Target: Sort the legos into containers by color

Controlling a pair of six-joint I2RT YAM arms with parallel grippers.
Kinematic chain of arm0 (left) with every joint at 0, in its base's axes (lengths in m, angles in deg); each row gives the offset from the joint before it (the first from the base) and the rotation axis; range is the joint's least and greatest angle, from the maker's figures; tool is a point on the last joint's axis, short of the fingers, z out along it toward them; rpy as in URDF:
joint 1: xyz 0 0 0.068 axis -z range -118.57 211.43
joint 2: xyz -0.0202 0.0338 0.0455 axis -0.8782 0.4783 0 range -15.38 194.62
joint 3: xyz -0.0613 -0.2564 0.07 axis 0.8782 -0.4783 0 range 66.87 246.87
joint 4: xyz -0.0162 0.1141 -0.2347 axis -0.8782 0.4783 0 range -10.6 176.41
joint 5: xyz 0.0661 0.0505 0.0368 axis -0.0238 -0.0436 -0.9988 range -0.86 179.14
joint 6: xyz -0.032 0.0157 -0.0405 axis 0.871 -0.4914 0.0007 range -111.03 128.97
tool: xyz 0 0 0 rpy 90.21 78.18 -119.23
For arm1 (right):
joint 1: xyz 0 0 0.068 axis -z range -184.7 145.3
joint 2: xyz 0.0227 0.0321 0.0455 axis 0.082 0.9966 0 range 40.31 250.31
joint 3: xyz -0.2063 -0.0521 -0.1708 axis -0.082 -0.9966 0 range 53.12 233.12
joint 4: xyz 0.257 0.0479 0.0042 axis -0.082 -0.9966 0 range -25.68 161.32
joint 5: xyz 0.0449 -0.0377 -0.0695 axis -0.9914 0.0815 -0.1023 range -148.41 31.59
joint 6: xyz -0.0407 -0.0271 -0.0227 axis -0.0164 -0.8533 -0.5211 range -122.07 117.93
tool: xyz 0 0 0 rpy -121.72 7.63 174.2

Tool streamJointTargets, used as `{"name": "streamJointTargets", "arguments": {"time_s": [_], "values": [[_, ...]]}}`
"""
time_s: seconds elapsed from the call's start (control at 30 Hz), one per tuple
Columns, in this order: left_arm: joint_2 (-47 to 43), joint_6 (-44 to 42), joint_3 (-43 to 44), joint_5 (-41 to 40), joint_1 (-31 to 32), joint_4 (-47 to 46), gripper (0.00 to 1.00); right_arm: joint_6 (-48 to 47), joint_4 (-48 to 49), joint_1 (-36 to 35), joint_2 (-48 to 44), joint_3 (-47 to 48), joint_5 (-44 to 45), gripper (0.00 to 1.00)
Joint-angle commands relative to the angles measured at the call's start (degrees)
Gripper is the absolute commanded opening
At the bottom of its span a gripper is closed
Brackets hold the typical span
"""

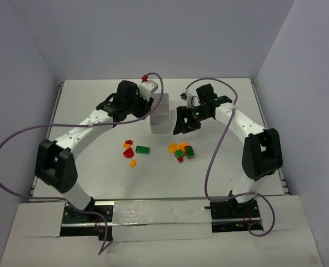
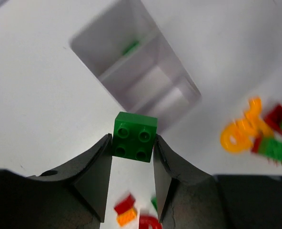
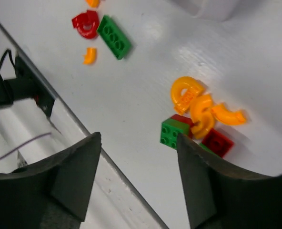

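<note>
green lego (image 2: 135, 137) is shiny smooth plastic, tray's (image 2: 176, 107) milky semi-clear plastic, fingers (image 2: 91, 181) matt black, table (image 2: 36, 119) smooth satin white

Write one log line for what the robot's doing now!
left gripper: shut on green brick | right gripper: open, empty | tray: ahead of brick

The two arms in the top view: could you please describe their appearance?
Both the left arm and the right arm have white links, bulky black joints and a looping purple cable. The wedge-shaped fingers are matte black.
</note>
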Motion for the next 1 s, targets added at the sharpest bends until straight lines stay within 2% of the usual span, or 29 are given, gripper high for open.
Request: {"name": "streamJointTargets", "arguments": {"time_s": [0.0,0.07,0.17,0.4,0.6,0.73,0.77,0.8,0.83,0.97], "values": [[6.6,12.4,7.1,-11.0,-0.1,-9.8,0.0,0.2,1.5,2.5,-7.5,-1.1,3.9,0.77],[9.4,14.7,9.3,-13.2,-0.1,-12.3,0.0,0.3,1.9,3.3,-9.2,-1.5,6.1,0.85],[14.1,16.5,13.7,-15.1,0.0,-13.9,0.0,0.3,2.0,3.9,-10.5,-1.1,7.4,0.91],[20.1,18.5,18.9,-16.3,0.2,-14.4,0.0,0.3,1.8,4.8,-10.8,-0.8,7.2,0.93],[21.8,18.5,18.9,-16.3,1.2,-14.4,0.08,0.2,2.1,5.1,-10.5,-0.7,7.2,0.94],[22.0,18.3,18.4,-16.1,2.0,-14.6,0.25,0.2,2.1,5.2,-10.1,-0.5,6.9,0.95],[22.1,18.3,18.3,-16.2,2.0,-14.8,0.31,0.2,2.2,5.2,-10.2,-0.5,7.0,0.95],[22.0,18.0,18.1,-16.4,2.3,-14.9,0.43,0.2,2.3,5.2,-10.2,-0.5,7.3,0.95],[22.0,17.8,18.0,-16.4,2.5,-15.0,0.49,0.2,2.4,5.2,-10.4,-0.5,7.7,0.96],[22.0,17.4,18.4,-16.5,2.7,-15.2,0.66,0.0,2.9,5.1,-10.9,-0.9,8.8,0.96]]}}
